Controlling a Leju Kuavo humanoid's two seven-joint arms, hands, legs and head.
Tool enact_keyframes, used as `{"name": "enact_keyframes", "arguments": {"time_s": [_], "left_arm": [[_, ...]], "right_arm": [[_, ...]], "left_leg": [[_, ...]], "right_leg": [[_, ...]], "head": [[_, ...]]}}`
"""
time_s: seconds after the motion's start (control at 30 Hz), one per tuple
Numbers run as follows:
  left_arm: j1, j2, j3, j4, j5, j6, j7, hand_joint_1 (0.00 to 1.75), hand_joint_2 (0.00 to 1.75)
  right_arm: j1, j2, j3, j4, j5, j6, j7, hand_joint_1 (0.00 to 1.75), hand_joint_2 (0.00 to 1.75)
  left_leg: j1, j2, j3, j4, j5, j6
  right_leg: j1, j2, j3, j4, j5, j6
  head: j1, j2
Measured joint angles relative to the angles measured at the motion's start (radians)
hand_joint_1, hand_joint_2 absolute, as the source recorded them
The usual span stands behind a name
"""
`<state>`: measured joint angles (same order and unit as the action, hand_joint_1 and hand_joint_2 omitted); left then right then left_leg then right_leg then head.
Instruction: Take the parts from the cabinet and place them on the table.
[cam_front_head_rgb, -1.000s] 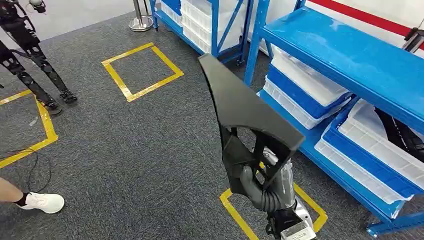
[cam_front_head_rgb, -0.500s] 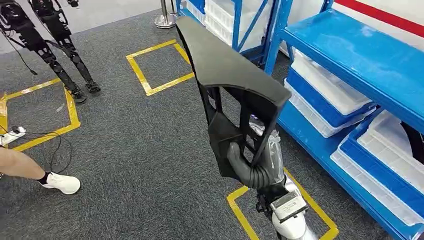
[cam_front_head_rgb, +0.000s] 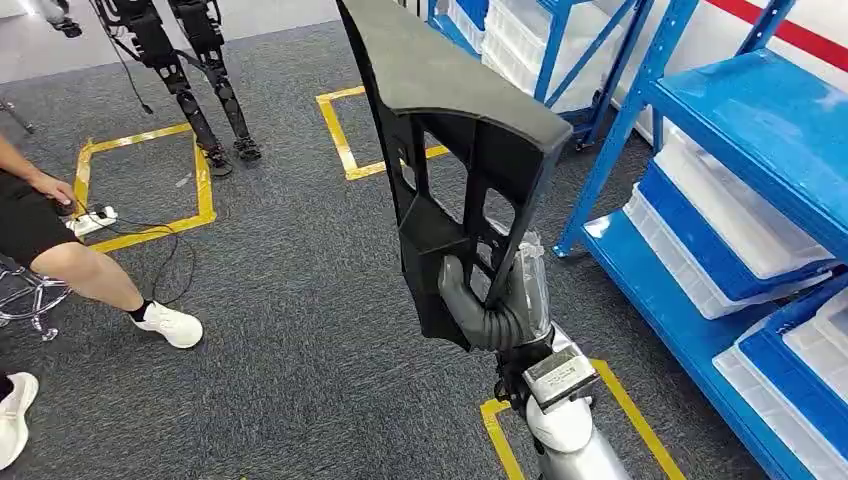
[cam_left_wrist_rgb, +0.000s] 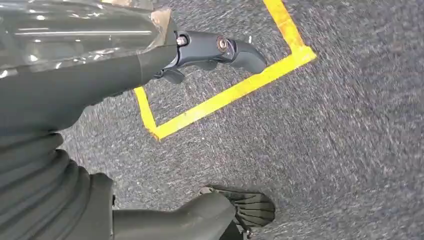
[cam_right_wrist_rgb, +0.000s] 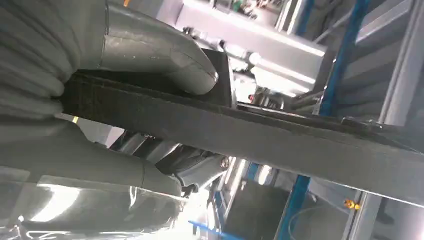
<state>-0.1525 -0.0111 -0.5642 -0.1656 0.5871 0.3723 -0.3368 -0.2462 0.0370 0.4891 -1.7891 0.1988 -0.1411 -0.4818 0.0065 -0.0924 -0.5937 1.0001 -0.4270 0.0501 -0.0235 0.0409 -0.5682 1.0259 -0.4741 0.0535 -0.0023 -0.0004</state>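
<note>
Carrying: black ribbed plastic part (cam_front_head_rgb: 455, 150), upright, gripped at its near lower end by right hand (cam_front_head_rgb: 495, 305); left hand (cam_left_wrist_rgb: 150, 75) released, empty. Advice: grip firm, part clear of blue rack (cam_front_head_rgb: 740, 130).

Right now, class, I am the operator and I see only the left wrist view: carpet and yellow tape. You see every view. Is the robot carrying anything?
Observer: Yes. In the head view the right hand grips a black part, held upright in front of the robot.
Operator: Where is the cabinet?
Observer: Blue shelving stands on the robot's right, with white bins on it.
Operator: Is anyone close by?
Observer: A person in a white shoe sits at the left of the head view.
</note>
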Motion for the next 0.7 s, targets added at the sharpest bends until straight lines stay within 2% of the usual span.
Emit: {"name": "enact_keyframes", "arguments": {"time_s": [0.03,0.07,0.13,0.17,0.2,0.23,0.27,0.33,0.37,0.4,0.43,0.47,0.5,0.53,0.57,0.63,0.67,0.7], "left_arm": [[-0.006,0.0,0.0,0.0,0.001,0.008,0.002,0.0,1.75],[-0.008,-0.001,0.001,0.0,0.004,0.011,0.003,0.0,1.75],[-0.008,-0.001,0.001,0.0,0.007,0.014,0.005,0.0,1.75],[-0.008,-0.001,0.002,0.0,0.009,0.015,0.006,0.0,1.75],[-0.008,-0.003,0.002,0.0,0.01,0.015,0.007,0.0,1.75],[-0.012,-0.004,0.004,0.0,0.011,0.015,0.007,0.0,1.75],[-0.017,-0.004,0.007,0.0,0.013,0.015,0.007,0.0,1.75],[-0.02,-0.004,0.016,0.0,0.019,0.014,0.006,0.0,1.75],[-0.019,-0.005,0.017,0.0,0.019,0.013,0.005,0.0,1.75],[-0.017,-0.005,0.02,0.0,0.024,0.011,0.004,0.0,1.75],[-0.016,-0.005,0.024,0.0,0.031,0.01,0.002,0.0,1.75],[-0.015,-0.005,0.026,0.0,0.032,0.01,-0.001,0.0,1.75],[-0.016,-0.005,0.027,0.0,0.034,0.009,-0.005,0.0,1.75],[-0.019,-0.005,0.028,0.0,0.035,0.009,-0.006,0.0,1.75],[-0.019,-0.005,0.031,0.0,0.035,0.008,-0.009,0.0,1.75],[-0.017,-0.007,0.036,0.0,0.042,0.007,-0.017,0.0,1.75],[-0.016,-0.007,0.042,0.0,0.048,0.008,-0.022,0.0,1.75],[-0.014,-0.008,0.047,0.0,0.052,0.008,-0.026,0.0,1.75]], "right_arm": [[-0.005,0.002,-0.001,0.008,0.0,0.0,-0.001,1.75,1.75],[-0.01,0.005,-0.002,0.012,0.001,0.001,-0.001,1.75,1.75],[-0.021,0.014,-0.005,0.028,-0.001,0.006,-0.001,1.75,1.75],[-0.028,0.02,-0.006,0.034,-0.001,0.009,-0.002,1.75,1.75],[-0.036,0.027,-0.006,0.038,-0.001,0.012,-0.002,1.75,1.75],[-0.04,0.034,-0.007,0.042,-0.001,0.016,-0.003,1.75,1.75],[-0.042,0.037,-0.008,0.045,-0.001,0.018,-0.005,1.75,1.75],[-0.042,0.038,-0.009,0.058,-0.001,0.019,-0.005,1.75,1.75],[-0.042,0.038,-0.009,0.064,-0.001,0.021,-0.006,1.75,1.75],[-0.042,0.041,-0.009,0.069,-0.001,0.026,-0.009,1.75,1.75],[-0.043,0.045,-0.01,0.074,-0.001,0.031,-0.011,1.75,1.75],[-0.044,0.049,-0.01,0.076,-0.001,0.035,-0.013,1.75,1.75],[-0.045,0.054,-0.01,0.077,-0.001,0.037,-0.014,1.75,1.75],[-0.049,0.057,-0.009,0.079,-0.001,0.038,-0.015,1.75,1.75],[-0.053,0.058,-0.01,0.08,-0.001,0.039,-0.014,1.75,1.75],[-0.058,0.063,-0.01,0.082,-0.002,0.045,-0.012,1.75,1.75],[-0.059,0.064,-0.01,0.082,-0.003,0.051,-0.007,1.75,1.75],[-0.06,0.067,-0.012,0.082,-0.004,0.053,-0.003,1.75,1.75]], "left_leg": [[-0.006,-0.009,-0.005,0.007,-0.002,-0.009],[-0.004,-0.015,-0.012,0.007,0.0,-0.015],[0.004,-0.025,-0.018,0.002,0.006,-0.03],[0.005,-0.033,-0.021,0.002,0.006,-0.037],[0.007,0.0,-0.026,0.019,-0.006,-0.039],[0.004,0.044,-0.046,0.062,-0.034,-0.042],[0.006,0.067,-0.079,0.13,-0.069,-0.047],[0.009,0.083,-0.164,0.291,-0.133,-0.052],[0.012,0.086,-0.185,0.327,-0.135,-0.054],[0.014,0.089,-0.179,0.308,-0.112,-0.055],[0.015,0.094,-0.151,0.25,-0.077,-0.054],[0.015,0.105,-0.103,0.159,-0.035,-0.052],[0.014,0.134,-0.054,0.072,-0.004,-0.05],[0.008,0.18,-0.027,0.019,-0.007,-0.046],[0.005,0.162,-0.026,0.018,-0.001,-0.039],[-0.001,0.139,-0.033,0.019,-0.002,-0.032],[-0.003,0.127,-0.032,0.016,0.0,-0.025],[0.007,0.117,-0.023,0.006,0.008,-0.014]], "right_leg": [[0.002,0.02,0.001,-0.018,-0.002,-0.008],[0.004,0.004,0.006,-0.02,0.002,-0.018],[0.011,-0.005,0.003,-0.018,0.006,-0.028],[0.005,-0.014,0.005,-0.024,0.011,-0.036],[-0.002,-0.024,0.009,-0.031,0.016,-0.045],[0.0,-0.031,0.01,-0.032,0.013,-0.053],[0.003,-0.042,0.012,-0.032,0.012,-0.063],[0.01,-0.068,0.012,-0.032,0.01,-0.068],[0.012,-0.078,0.012,-0.032,0.01,-0.068],[0.014,-0.089,0.012,-0.032,0.009,-0.069],[0.014,-0.098,0.013,-0.031,0.007,-0.069],[0.014,-0.106,0.014,-0.031,0.005,-0.067],[0.014,-0.113,0.017,-0.031,0.003,-0.063],[0.024,-0.121,0.019,-0.03,-0.001,-0.058],[0.032,-0.127,0.018,-0.029,-0.004,-0.053],[0.03,-0.143,0.021,-0.031,-0.006,-0.046],[0.03,-0.155,0.024,-0.032,-0.008,-0.039],[0.031,-0.135,0.013,-0.02,-0.017,-0.03]], "head": [[-0.001,0.0],[0.0,0.0],[0.0,0.0],[-0.001,0.0],[-0.001,0.0],[-0.01,0.0],[-0.011,0.0],[-0.011,0.0],[-0.011,0.0],[-0.01,0.0],[-0.011,0.0],[-0.01,0.0],[-0.011,0.0],[-0.011,0.0],[-0.007,0.0],[-0.002,0.0],[-0.002,0.0],[-0.002,0.0]]}}
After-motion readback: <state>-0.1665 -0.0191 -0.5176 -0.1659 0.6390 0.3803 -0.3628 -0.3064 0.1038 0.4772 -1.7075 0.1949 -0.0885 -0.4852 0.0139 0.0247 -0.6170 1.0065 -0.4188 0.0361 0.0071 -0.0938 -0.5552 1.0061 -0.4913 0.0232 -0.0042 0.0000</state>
